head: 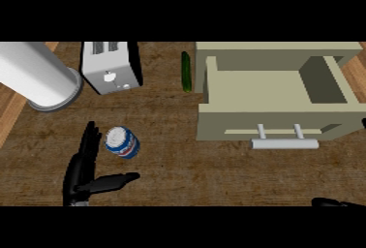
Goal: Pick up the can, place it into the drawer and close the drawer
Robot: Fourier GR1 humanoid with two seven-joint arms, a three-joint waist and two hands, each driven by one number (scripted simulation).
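Note:
A small blue and white can point(122, 142) stands on the wooden counter at the lower left. My left hand point(81, 167) is open just left of it, fingers straight and reaching up alongside the can, thumb stretched out to the right below it. Whether the fingers touch the can I cannot tell. The beige drawer point(275, 119) is pulled open at the right, its inside bare, with a grey bar handle point(284, 143) on its front. Only a dark sliver of my right hand point(333, 203) shows at the lower right edge.
A silver toaster point(109, 67) stands at the back left beside a large white cylinder point(37, 77). A green cucumber point(187, 71) lies just left of the drawer cabinet. Bare wood separates the can from the drawer front.

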